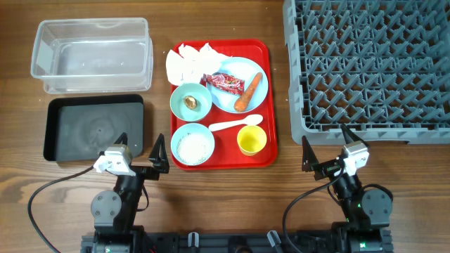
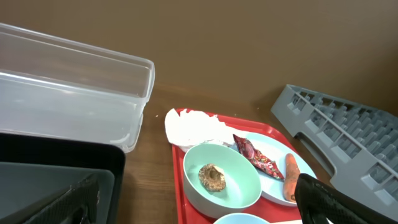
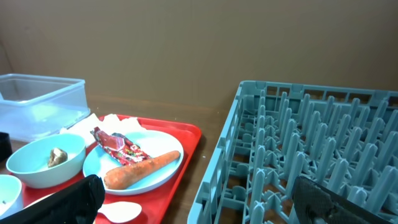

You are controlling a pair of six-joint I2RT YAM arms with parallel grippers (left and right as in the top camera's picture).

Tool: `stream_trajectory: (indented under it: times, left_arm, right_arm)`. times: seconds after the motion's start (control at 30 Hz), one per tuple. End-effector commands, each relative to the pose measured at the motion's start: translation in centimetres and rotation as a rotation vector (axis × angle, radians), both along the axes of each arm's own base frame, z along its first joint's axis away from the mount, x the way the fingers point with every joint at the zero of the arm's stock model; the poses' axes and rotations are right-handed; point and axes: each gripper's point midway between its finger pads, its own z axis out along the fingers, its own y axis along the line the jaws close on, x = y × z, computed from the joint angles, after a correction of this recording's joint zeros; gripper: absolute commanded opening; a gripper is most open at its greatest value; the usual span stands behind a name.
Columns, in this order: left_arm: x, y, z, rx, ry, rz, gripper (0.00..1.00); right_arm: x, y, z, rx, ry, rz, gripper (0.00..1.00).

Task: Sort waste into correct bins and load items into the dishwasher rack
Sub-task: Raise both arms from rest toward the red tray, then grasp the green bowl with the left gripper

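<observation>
our left gripper has its fingers spread wide with nothing between them. it sits well above the table, just beside the near edge of the black tray. our right gripper is spread just as wide and holds nothing either. its fingers point at the near edge of the dishwasher rack, which fills the far right of the table.

between the two grippers lies the red tray, and we see every piece to be sorted on it. nearest the left gripper is the rice bowl, with loose white rice in its bottom. just right of it the yellow cup stands upright. the white spoon lies flat just behind the cup, its scoop end toward the right.

behind the rice bowl sits the second bowl, holding the brown lump. next to that bowl, the plate carries the red wrapper and the carrot side by side. the crumpled tissue fills the tray's far left corner, up against the plate's edge.

beyond the black tray, at the far left, stands the clear tub, well apart from the red tray.
</observation>
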Motion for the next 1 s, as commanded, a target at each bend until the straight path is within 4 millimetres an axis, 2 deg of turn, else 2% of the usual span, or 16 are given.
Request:
stream_trajectory:
  times: [0.0, 0.17, 0.2, 0.37, 0.57, 0.7, 0.8, 0.97]
  left_arm:
    - [0.0, -0.5, 0.8, 0.017, -0.041, -0.029, 1.00]
    - [-0.3, -0.7, 4.0, 0.017, -0.137, -0.042, 1.00]
    - [-0.5, -0.7, 5.1, 0.017, -0.158, -0.042, 1.00]
    - [-1.5, -1.0, 10.1, 0.016, -0.237, -0.059, 1.00]
    - [-2.0, -1.1, 16.2, 0.017, -0.238, -0.065, 1.00]
    - [-1.3, -1.1, 19.0, 0.023, -0.145, -0.066, 1.00]
    - [-0.1, -1.2, 19.7, 0.054, -0.017, -0.072, 1.00]
    - [2.5, -1.5, 18.7, 0.067, 0.227, -0.096, 1.00]
  right_arm:
    - [-0.2, 0.6, 1.5, 0.083, -0.037, 0.042, 1.00]
    - [-1.3, 1.1, 6.3, 0.187, -0.195, 0.097, 1.00]
    - [-1.7, 1.1, 7.6, 0.197, -0.236, 0.104, 1.00]
    - [-3.0, 1.4, 11.5, 0.167, -0.328, 0.129, 1.00]
    - [-3.5, 2.5, 15.1, 0.129, -0.347, 0.194, 1.00]
    - [-3.1, 5.1, 16.5, 0.055, -0.298, 0.347, 1.00]
    - [-1.9, 6.3, 17.7, 0.049, -0.223, 0.432, 1.00]
    - [0.6, 8.2, 19.7, 0.059, -0.075, 0.572, 1.00]
